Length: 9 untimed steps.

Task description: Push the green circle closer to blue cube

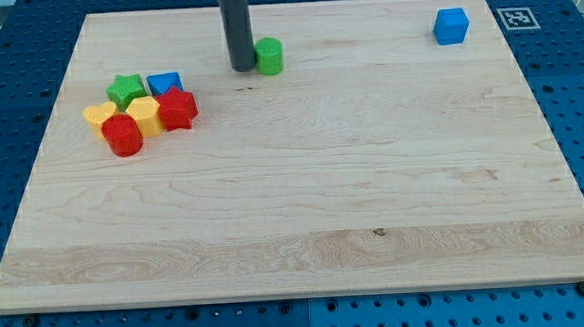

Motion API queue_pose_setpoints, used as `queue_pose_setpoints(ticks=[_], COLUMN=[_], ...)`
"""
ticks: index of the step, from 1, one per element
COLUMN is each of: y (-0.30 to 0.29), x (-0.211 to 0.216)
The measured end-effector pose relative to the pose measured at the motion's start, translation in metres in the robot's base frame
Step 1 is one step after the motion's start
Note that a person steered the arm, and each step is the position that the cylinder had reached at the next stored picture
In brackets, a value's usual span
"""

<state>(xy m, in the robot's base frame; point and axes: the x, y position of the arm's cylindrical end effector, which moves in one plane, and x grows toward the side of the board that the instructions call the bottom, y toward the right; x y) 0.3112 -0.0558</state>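
The green circle [268,57] lies on the wooden board near the view's top, left of centre. My tip [241,68] stands right against its left side. The blue cube [451,25] sits far off at the view's top right corner of the board. The green circle is apart from the cluster of blocks at the view's left.
A cluster lies at the view's left: a green star [125,90], a blue block [165,85], a red star [177,108], a yellow heart [144,115], a yellow block [97,117] and a red cylinder [122,135]. A fiducial tag [516,18] sits beyond the board's top right corner.
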Motion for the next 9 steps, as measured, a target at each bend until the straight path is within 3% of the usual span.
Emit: queue_pose_setpoints(ticks=[3, 5, 9], y=[0.098, 0.166, 0.228], x=[-0.010, 0.012, 0.012])
